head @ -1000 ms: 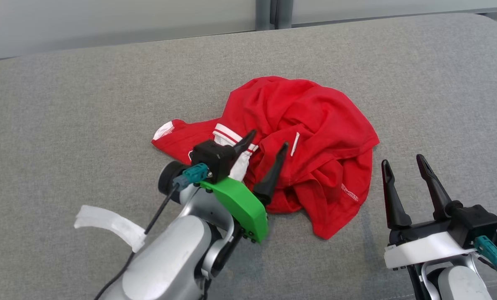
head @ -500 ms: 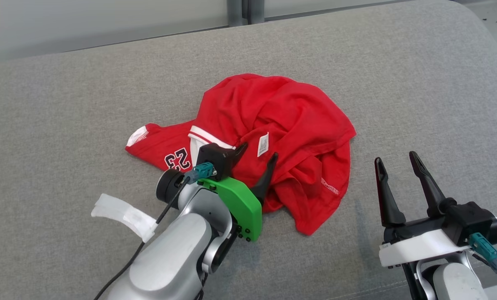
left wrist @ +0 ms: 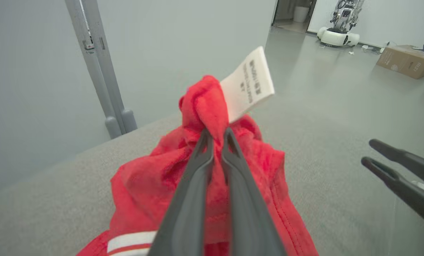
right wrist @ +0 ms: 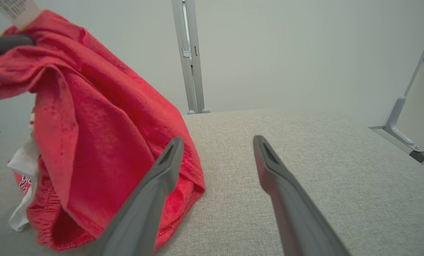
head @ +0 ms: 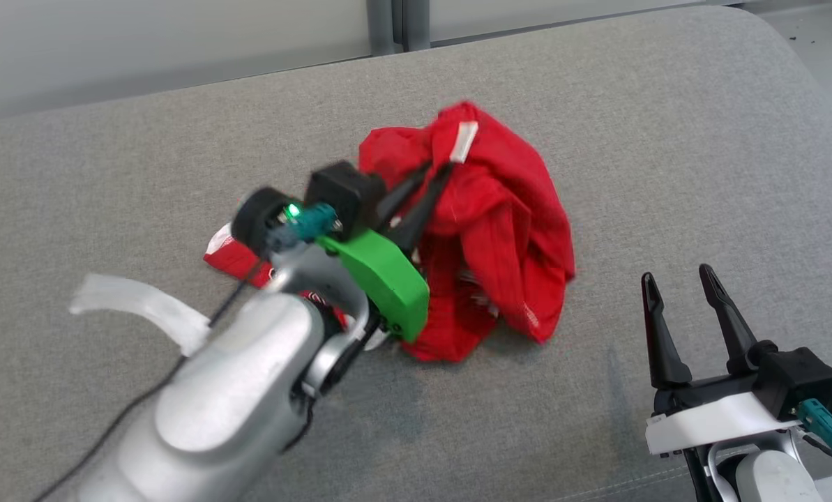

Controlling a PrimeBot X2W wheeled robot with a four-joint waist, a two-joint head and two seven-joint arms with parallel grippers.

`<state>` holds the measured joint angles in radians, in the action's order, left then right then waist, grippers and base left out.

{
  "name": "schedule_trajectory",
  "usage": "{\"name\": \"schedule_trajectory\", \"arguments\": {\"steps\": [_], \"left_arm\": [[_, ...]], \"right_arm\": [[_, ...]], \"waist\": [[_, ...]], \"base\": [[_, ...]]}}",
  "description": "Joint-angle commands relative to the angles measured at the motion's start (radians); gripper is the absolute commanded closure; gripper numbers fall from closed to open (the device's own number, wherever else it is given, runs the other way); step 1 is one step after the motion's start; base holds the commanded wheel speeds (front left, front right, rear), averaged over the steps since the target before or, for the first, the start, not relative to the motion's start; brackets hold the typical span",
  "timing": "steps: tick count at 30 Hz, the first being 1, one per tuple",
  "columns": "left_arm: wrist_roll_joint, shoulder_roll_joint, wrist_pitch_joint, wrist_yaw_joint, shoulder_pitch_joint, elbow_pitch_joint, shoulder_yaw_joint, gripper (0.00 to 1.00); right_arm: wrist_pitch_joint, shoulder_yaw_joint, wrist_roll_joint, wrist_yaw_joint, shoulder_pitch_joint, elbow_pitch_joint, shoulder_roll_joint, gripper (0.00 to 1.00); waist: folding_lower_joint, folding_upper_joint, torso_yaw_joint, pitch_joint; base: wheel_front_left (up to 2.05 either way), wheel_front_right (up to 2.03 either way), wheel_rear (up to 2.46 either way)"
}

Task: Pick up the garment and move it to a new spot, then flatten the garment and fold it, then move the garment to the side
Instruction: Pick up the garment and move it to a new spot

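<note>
1. Gripping a bunched fold of the red jersey [head: 506,230], the left gripper [head: 438,169] has its fingers [left wrist: 194,185] pinched nearly together, with cloth squeezed between them close to the tips.
2. In the left wrist view, a knot of red fabric pokes out above the fingertips of the left gripper [left wrist: 217,132]. A white care label [left wrist: 249,83] with dark print sticks up just beside that knot.
3. The head view shows the care label [head: 466,141] at the highest point of the jersey.
4. The red jersey [right wrist: 101,135] hangs from the held fold in a tall, crumpled drape. Its lower hem rests on the grey fabric-covered desk [head: 667,139].
5. One part of the jersey with a white printed patch [head: 224,251] lies flat on the desk, partly hidden behind the left arm's silver wrist.
6. White striped trim [left wrist: 130,243] shows at the bottom of the left wrist view, below the red jersey [left wrist: 155,177].
7. The right gripper [head: 676,275] sits near the desk's front right, apart from the jersey. Its fingers are spread wide and hold nothing.
8. In the right wrist view, the right gripper [right wrist: 218,139] has bare desk between its fingers, and the left finger overlaps the jersey's hem.
9. A grey post [head: 388,21] stands behind the desk's far edge.
</note>
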<state>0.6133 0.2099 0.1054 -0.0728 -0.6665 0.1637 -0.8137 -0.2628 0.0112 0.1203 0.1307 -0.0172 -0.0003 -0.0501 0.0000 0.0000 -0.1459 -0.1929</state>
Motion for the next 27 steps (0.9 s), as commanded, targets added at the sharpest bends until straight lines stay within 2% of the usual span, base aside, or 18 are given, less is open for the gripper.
{"name": "schedule_trajectory", "arguments": {"steps": [1, 4, 9, 13, 18, 23, 24, 27], "left_arm": [[0.002, 0.036, 0.012, -0.013, -0.04, -0.064, 0.036, 1.0], [0.01, 0.125, 0.051, -0.04, -0.105, -0.209, 0.128, 1.0], [0.024, 0.335, 0.134, -0.096, -0.201, -0.349, 0.335, 1.0], [0.05, 0.472, 0.179, -0.108, -0.24, -0.353, 0.466, 1.0], [0.039, 0.622, 0.226, -0.095, -0.266, -0.285, 0.555, 1.0], [0.067, 0.691, 0.266, -0.068, -0.212, -0.128, 0.574, 1.0], [0.067, 0.691, 0.266, -0.068, -0.212, -0.128, 0.574, 1.0], [0.085, 0.697, 0.259, -0.058, -0.161, -0.013, 0.573, 1.0]], "right_arm": [[-0.003, -0.001, 0.004, 0.0, 0.015, -0.002, -0.001, 0.0], [-0.003, -0.005, -0.001, 0.0, 0.015, -0.003, -0.001, 0.0], [-0.003, -0.012, -0.022, 0.0, 0.026, -0.004, -0.002, 0.0], [-0.003, -0.025, -0.034, 0.0, 0.034, -0.007, -0.001, 0.0], [-0.003, -0.04, -0.041, 0.0, 0.027, -0.01, -0.001, 0.0], [-0.003, -0.043, -0.042, 0.0, 0.011, -0.013, -0.001, 0.0], [-0.003, -0.043, -0.042, 0.0, 0.011, -0.013, -0.001, 0.0], [-0.003, -0.038, -0.04, 0.0, 0.006, -0.013, -0.001, 0.0]], "waist": [[0.0, 0.0, 0.011, 0.008], [0.0, 0.0, 0.023, 0.011], [0.0, 0.0, 0.035, 0.021], [0.0, 0.0, 0.043, 0.029], [0.0, 0.0, 0.056, 0.03], [0.0, 0.0, 0.065, 0.021], [0.0, 0.0, 0.065, 0.021], [0.0, 0.0, 0.064, 0.014]], "base": [[0.0, 0.0, 0.0], [0.0, 0.0, 0.0], [0.0, 0.0, 0.0], [0.0, 0.0, 0.0], [0.0, 0.0, 0.0], [0.0, 0.0, 0.0], [0.0, 0.0, 0.0], [0.0, 0.0, 0.0]]}}
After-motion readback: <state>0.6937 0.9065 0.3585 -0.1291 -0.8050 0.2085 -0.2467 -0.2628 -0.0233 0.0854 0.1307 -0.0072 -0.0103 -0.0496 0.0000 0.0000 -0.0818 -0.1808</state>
